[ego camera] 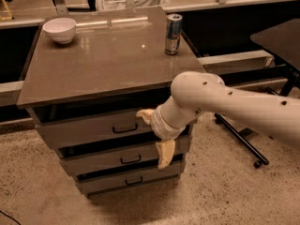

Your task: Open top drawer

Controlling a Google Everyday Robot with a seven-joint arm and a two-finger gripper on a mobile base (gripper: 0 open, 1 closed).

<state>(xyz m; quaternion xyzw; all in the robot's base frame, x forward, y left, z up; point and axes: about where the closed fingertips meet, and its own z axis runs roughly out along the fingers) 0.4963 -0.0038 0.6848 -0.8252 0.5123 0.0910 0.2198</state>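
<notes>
Gripper (152,138), fingers spread wide and holding nothing, hangs in front of the top drawer (84,133), just right of its black handle (125,129)

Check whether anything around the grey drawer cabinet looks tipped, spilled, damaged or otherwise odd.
Nothing stands out. The white bowl and silver-blue drinks can stand upright on the brown cabinet top, no spill. The end effector, fingers spread, sits at the front of the grey top drawer, right of its black bar handle.

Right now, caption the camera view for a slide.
Open gripper beside the top drawer's handle; bowl and can above.
</notes>
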